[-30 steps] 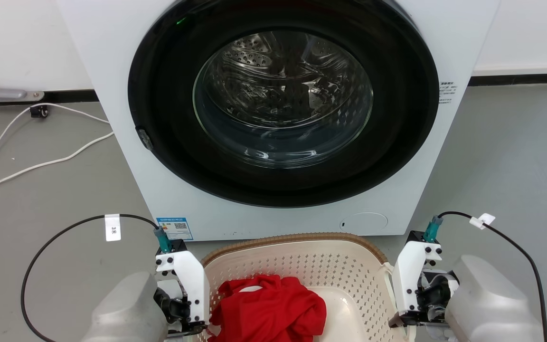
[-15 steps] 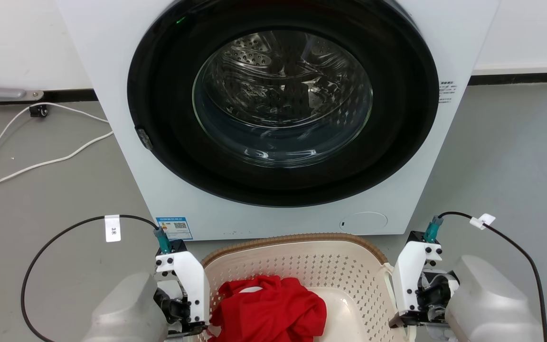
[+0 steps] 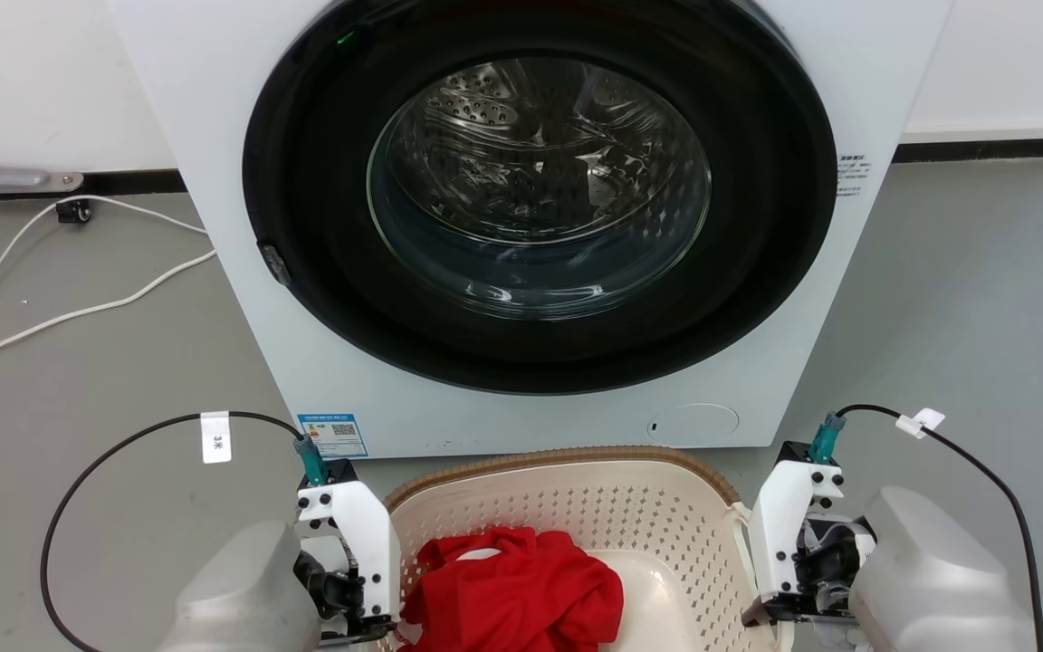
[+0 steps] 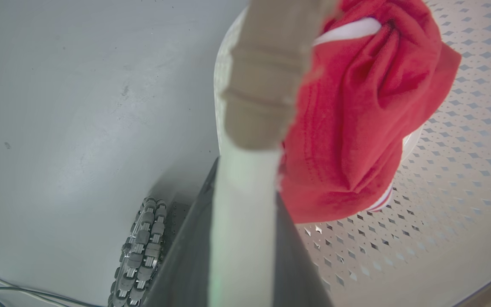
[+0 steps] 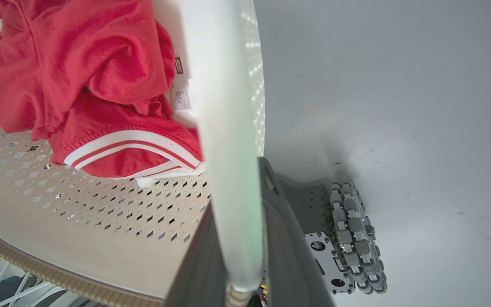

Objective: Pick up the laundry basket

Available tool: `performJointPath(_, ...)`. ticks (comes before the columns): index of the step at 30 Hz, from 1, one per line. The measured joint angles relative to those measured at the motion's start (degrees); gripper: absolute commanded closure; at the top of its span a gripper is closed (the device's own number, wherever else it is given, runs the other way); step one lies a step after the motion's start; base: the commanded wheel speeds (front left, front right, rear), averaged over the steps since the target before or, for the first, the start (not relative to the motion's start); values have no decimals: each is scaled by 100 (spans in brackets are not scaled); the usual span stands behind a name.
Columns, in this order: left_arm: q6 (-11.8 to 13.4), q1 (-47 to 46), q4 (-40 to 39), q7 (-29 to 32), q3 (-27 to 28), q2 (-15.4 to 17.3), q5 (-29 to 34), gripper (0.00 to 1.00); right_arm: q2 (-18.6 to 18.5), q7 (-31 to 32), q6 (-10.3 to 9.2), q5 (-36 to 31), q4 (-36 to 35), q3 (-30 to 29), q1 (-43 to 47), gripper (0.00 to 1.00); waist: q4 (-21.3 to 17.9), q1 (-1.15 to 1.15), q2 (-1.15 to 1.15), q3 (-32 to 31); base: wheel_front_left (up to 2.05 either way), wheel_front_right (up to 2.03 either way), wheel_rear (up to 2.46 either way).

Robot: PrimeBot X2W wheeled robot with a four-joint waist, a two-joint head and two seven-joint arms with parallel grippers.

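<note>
Left gripper (image 4: 245, 183), right gripper (image 5: 237, 187) around handles (image 5: 228, 106) of laundry basket (image 3: 576, 516); cable tag (image 3: 215, 436) "3米".

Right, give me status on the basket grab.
Both clamped: left gripper and right gripper, jaws shut on the handles of the basket. Red shirt inside. Ahead, washer close, door shut.

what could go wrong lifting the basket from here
The left gripper and right gripper each pinch just a thin white handle of the laundry basket; an uneven lift may tilt it or let a handle slip.
Its far rim sits near the washing machine; swinging forward could bump it.
The red garment lies left of centre and might slide.
</note>
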Motion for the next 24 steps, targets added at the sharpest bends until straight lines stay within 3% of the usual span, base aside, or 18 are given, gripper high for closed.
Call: performJointPath(24,1,0,-2,-77,-123,-22,-111,100,8,42,-2,-64,4,-98,-1,100,43,0,0,4,0,0,0)
